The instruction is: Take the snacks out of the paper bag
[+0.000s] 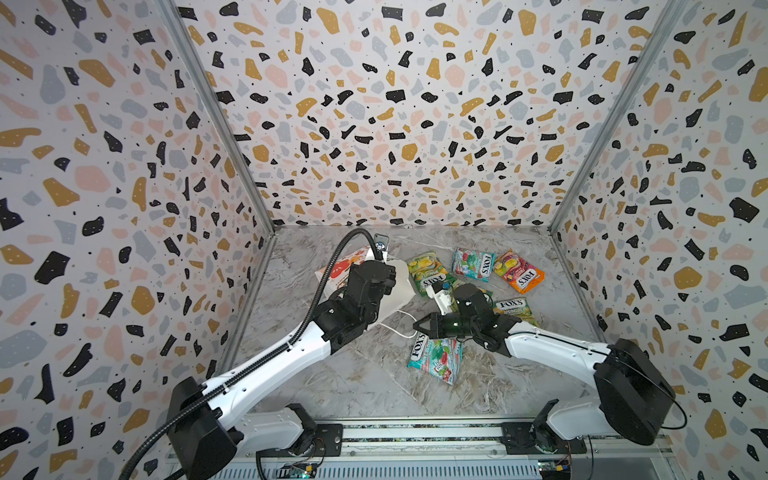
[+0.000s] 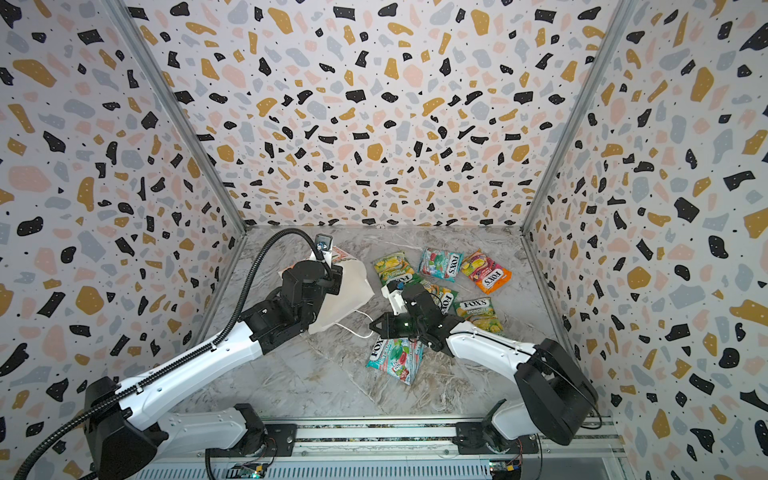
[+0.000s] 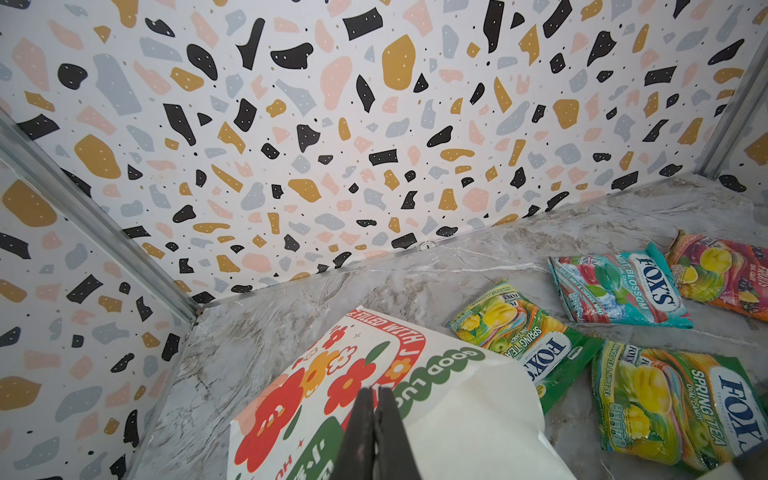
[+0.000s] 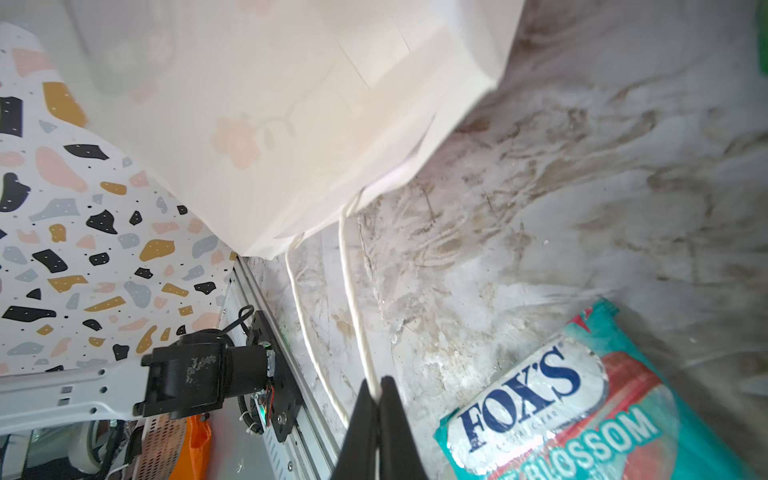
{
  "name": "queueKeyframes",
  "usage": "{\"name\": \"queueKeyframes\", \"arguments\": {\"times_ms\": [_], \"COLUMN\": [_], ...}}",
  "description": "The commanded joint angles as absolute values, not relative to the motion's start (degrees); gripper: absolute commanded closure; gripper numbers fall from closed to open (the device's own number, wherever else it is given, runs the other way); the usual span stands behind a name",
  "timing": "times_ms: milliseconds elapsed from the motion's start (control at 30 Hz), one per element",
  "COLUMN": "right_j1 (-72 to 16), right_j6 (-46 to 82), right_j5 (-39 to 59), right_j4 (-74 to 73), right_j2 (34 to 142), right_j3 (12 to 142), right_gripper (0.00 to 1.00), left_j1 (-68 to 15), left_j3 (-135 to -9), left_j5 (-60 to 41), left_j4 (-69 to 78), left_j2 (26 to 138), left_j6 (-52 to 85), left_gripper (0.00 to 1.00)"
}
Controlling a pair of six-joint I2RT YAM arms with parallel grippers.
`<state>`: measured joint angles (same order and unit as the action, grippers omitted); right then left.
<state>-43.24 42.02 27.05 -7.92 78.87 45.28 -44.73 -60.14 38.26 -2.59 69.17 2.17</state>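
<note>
The white paper bag (image 1: 397, 297) with red flowers hangs tilted off the marble floor at the middle left. My left gripper (image 3: 374, 390) is shut on its printed upper end (image 3: 316, 399). My right gripper (image 4: 377, 384) is shut on one white cord handle (image 4: 353, 291) below the bag's mouth, seen low in a top view (image 1: 417, 326). Several FOX'S snacks lie on the floor: green-yellow (image 1: 426, 270), teal-red (image 1: 473, 264), orange-pink (image 1: 517, 272), a green-yellow one (image 1: 515, 311) and a teal-red one (image 1: 436, 353) by my right gripper. The bag's inside is hidden.
Terrazzo-patterned walls (image 1: 374, 124) close the marble floor (image 1: 353, 386) on three sides. A metal rail (image 1: 415, 432) with both arm bases runs along the front edge. Another green packet (image 2: 445, 299) lies partly under my right wrist.
</note>
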Motion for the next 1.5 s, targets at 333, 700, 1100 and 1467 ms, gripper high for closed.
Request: {"name": "queueKeyframes", "arguments": {"times_ms": [333, 700, 1100, 1467], "right_j1": [-43.7, -43.5, -39.5, -37.6], "right_j6": [36.3, 33.6, 34.5, 35.3], "right_j5": [18.1, 13.1, 15.5, 17.6], "right_j4": [3.6, 7.3, 6.5, 5.5], "right_j2": [68.9, 68.4, 71.3, 76.2], "right_j3": [57.6, 64.5, 65.6, 65.9], "right_gripper": [1.0, 1.0, 1.0, 0.91], "left_j1": [-43.0, -40.8, -35.4, -34.8], "left_j3": [-62.7, -64.5, -63.7, -63.0], "left_j5": [34.8, 29.1, 22.2, 22.6], "left_j4": [-2.2, -3.2, -2.1, -2.2], "left_j2": [65.4, 64.9, 64.6, 66.7], "left_j6": [1.4, 2.3, 6.5, 6.7], "left_gripper": [1.0, 1.0, 1.0, 0.84]}}
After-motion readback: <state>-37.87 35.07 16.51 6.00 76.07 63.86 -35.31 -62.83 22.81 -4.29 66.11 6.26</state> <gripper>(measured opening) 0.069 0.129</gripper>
